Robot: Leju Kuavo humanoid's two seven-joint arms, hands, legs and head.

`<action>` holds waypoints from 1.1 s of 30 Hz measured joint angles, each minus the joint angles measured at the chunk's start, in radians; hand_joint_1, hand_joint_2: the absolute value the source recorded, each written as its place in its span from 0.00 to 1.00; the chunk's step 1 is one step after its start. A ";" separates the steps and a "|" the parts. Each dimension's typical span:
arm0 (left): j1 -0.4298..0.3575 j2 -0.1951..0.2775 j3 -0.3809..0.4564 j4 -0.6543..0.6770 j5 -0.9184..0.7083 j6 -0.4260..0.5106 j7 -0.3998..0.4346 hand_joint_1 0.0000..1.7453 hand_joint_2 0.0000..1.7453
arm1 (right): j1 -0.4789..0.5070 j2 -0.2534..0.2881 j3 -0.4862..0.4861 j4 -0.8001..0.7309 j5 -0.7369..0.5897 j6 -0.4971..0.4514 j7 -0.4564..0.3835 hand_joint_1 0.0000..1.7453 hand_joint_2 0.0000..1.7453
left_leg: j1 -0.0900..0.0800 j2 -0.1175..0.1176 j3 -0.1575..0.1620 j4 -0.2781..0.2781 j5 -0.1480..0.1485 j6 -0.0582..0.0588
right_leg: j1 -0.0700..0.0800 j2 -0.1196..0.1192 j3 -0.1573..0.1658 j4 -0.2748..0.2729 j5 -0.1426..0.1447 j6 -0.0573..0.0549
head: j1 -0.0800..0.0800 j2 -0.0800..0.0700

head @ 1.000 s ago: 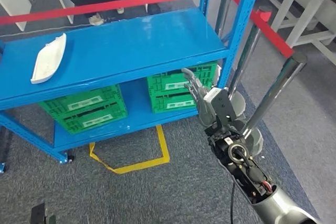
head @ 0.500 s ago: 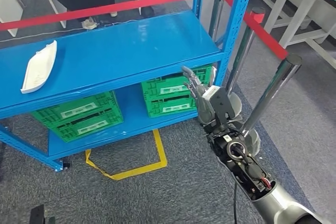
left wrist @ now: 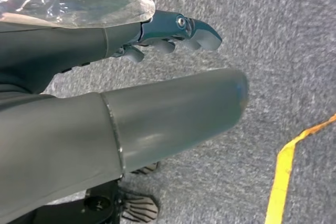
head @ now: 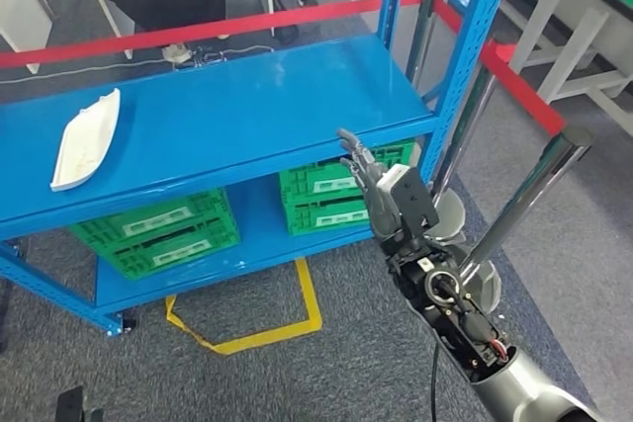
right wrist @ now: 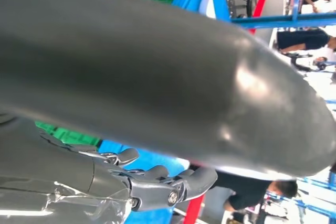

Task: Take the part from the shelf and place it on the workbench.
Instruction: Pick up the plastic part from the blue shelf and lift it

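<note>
The right hand (head: 371, 185), at frame centre, holds nothing, fingers spread just below the shelf (head: 224, 111) edge; the left hand (left wrist: 174, 30) hangs loose over the floor. The white part (head: 85, 139) lies untouched at upper left, so pickup and placing both remain.

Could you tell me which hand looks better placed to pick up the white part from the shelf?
Probably the right. The right hand is raised, open, near the front edge of the blue shelf, though the white part lies far over at the other end. The left hand hangs open over the carpet.
</note>
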 joint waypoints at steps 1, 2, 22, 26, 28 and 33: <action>-0.001 0.000 0.000 0.000 0.000 0.000 0.000 0.00 0.00 | 0.000 0.000 0.000 0.000 0.000 0.000 0.000 0.00 0.00 | -0.001 0.000 0.002 0.003 -0.002 -0.006 | 0.002 -0.001 0.005 -0.005 -0.006 -0.008 | -0.001 0.000; -0.001 0.000 0.000 0.000 0.000 0.000 0.000 0.00 0.00 | 0.000 0.000 0.001 -0.001 0.000 0.000 0.000 0.00 0.00 | -0.001 0.001 0.004 0.009 -0.006 -0.013 | -0.001 0.000 0.014 -0.007 0.000 -0.015 | 0.000 0.000; 0.000 0.002 0.000 0.000 0.000 -0.001 -0.002 0.00 0.00 | -0.006 0.002 0.003 0.000 0.003 0.000 0.008 0.00 0.00 | 0.000 -0.001 -0.063 0.005 0.057 0.028 | -0.004 0.007 0.037 0.184 -0.141 0.018 | -0.003 0.000; 0.006 0.002 0.000 0.000 0.002 -0.001 -0.002 0.00 0.00 | 0.003 0.003 0.003 0.002 0.003 0.001 0.008 0.00 0.00 | -0.003 -0.004 -0.028 0.006 0.025 0.028 | -0.004 0.007 -0.053 0.209 -0.147 0.018 | 0.003 0.000; 0.007 0.001 0.000 0.000 0.005 -0.001 -0.002 0.00 0.00 | 0.003 0.003 0.003 0.003 0.003 0.002 0.008 0.00 0.00 | -0.004 -0.005 -0.004 0.006 0.007 0.023 | 0.000 0.006 -0.026 0.080 -0.046 0.008 | 0.004 0.000; 0.006 0.000 0.000 0.000 0.008 -0.001 -0.002 0.00 0.00 | 0.003 0.003 0.003 0.004 0.003 0.006 0.008 0.00 0.00 | -0.004 -0.005 0.014 0.018 -0.015 -0.006 | 0.008 0.006 0.019 -0.015 0.007 -0.024 | 0.002 0.000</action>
